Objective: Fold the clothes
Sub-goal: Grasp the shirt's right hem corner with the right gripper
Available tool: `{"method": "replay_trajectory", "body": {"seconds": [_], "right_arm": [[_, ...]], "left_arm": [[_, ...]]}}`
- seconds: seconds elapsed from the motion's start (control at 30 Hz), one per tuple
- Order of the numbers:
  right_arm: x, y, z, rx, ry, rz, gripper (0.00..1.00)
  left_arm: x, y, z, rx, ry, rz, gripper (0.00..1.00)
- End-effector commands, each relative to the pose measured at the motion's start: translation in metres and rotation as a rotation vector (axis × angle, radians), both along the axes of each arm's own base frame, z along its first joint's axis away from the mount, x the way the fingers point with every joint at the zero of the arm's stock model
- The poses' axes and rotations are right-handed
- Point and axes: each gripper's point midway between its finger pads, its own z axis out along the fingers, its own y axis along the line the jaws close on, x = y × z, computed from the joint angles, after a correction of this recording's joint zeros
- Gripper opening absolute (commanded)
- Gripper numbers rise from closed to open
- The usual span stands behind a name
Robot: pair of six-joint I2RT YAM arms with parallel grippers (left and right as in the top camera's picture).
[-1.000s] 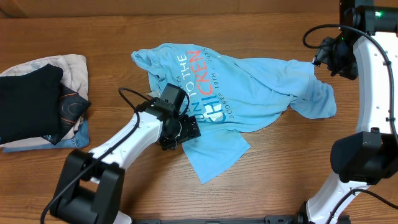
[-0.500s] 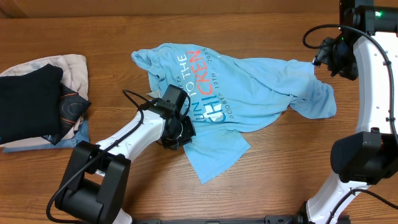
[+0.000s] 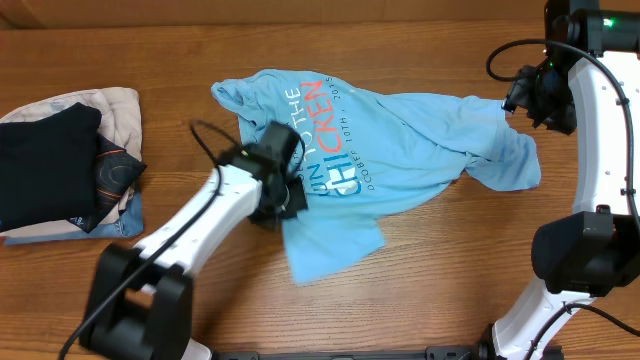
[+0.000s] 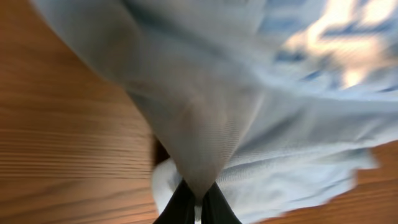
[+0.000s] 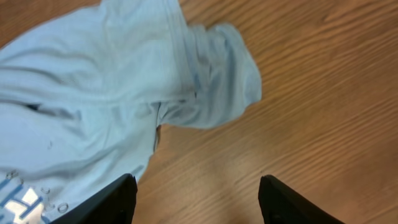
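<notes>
Light sky-blue cotton T-shirt [image 3: 410, 140] is lying crumpled, not flat, around the middle of the brown wooden table [image 3: 450, 290], somewhat toward the far edge. The print is facing up, with white and red-orange lettering running sideways across the chest and partly creasing with the wrinkles. The hem is bunching at the right end. A loose flap of sleeve is trailing toward the near edge of the table.

Left gripper [image 3: 283, 197] is sitting at the left edge of the T-shirt, just where the flap meets the body. In the left wrist view its two black fingers [image 4: 183, 205] are pressing together on a fold of the blue fabric, which is tenting into a peak at the fingertips. That view is blurring badly, so finer detail cannot be told.

Right gripper [image 3: 535, 95] is hanging over the right end of the T-shirt, near the bunched hem. In the right wrist view its fingers [image 5: 112, 199] are standing wide apart and gripping nothing. Bare wood and the hem edge are showing below them, apart from the tips.

Far left of the table, a black folded garment [image 3: 45, 170] is resting on a beige folded garment [image 3: 118, 108] in a small stack, well apart from the T-shirt.
</notes>
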Motion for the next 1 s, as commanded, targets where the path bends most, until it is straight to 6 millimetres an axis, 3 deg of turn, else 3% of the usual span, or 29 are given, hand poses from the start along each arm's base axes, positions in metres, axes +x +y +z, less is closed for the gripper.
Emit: {"method": "replay_trajectory", "body": {"seconds": [0.0, 0.13, 0.23, 0.43, 0.53, 0.73, 0.97], "right_arm": [[-0.005, 0.009, 0.014, 0.055, -0.035, 0.011, 0.66], [-0.012, 0.017, 0.004, 0.094, 0.009, 0.018, 0.67], [-0.019, 0.018, -0.01, 0.1, 0.058, 0.017, 0.66], [-0.033, 0.026, -0.056, 0.145, 0.159, 0.014, 0.66], [-0.043, 0.038, -0.081, 0.215, 0.211, 0.043, 0.66], [-0.073, 0.043, -0.122, 0.24, 0.326, 0.043, 0.66], [-0.109, 0.049, -0.157, 0.271, 0.433, 0.03, 0.66]], "left_arm": [[0.047, 0.04, 0.079, 0.129, -0.283, 0.01, 0.04], [0.056, 0.081, 0.129, 0.183, -0.378, 0.109, 0.04], [0.052, 0.102, 0.144, 0.194, -0.397, 0.167, 0.04], [0.049, 0.13, 0.147, 0.232, -0.39, 0.217, 0.04], [0.049, 0.132, 0.147, 0.245, -0.392, 0.213, 0.04], [0.05, 0.138, 0.148, 0.277, -0.401, 0.222, 0.04], [0.05, 0.138, 0.148, 0.276, -0.402, 0.223, 0.04]]}}
